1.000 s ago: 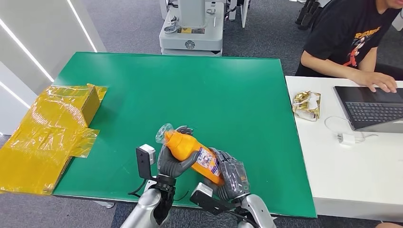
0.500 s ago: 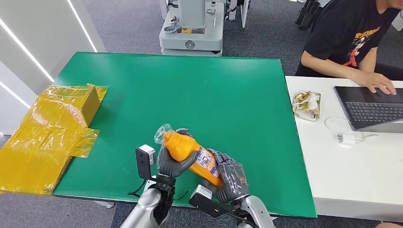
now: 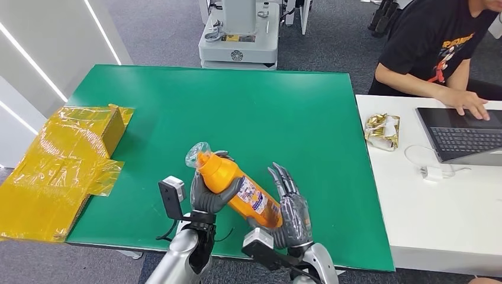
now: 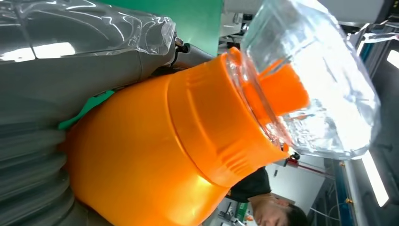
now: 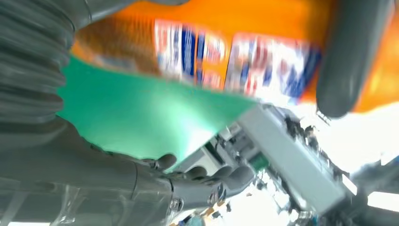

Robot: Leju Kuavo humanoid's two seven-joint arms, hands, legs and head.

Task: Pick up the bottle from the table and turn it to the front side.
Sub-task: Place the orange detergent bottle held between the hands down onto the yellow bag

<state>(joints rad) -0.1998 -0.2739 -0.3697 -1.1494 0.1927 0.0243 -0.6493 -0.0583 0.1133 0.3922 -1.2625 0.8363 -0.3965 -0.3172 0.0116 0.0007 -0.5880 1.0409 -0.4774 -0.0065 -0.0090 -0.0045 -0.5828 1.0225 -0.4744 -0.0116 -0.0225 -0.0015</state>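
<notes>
Both hands are up over the near edge of the green table (image 3: 296, 112), and I see them at the bottom of my head view. My left hand (image 3: 208, 194) has its fingers wrapped around the upper body of the bottle (image 3: 237, 188), just below the neck, so it is clamped on it. My right hand (image 3: 291, 207) stands upright with its fingers (image 3: 283, 177) straight and spread, pointing away from me; its thumb side sits against the lower end of the bottle, but I see no fingers closed around it, so I read that hand as apart and holding nothing.

Compared with a second ago, the right hand's fingers have come off the bottle: they were curled over its lower half then and are stretched out now. The bottle has also risen a little and moved slightly to my left along with the left hand.

It is an orange bottle with a clear cap (image 3: 195, 155) over an orange spout, held clear of the table and tilted, cap end up and away to my left, base down toward my right hand. Its white and blue label (image 3: 253, 195) faces up and toward the right hand. From the left wrist the cap (image 4: 310, 80) and orange shoulder (image 4: 155, 155) sit right against the grey hand. From the right wrist the label (image 5: 235, 61) is blurred, with a grey finger (image 5: 348, 61) across the bottle.
</notes>
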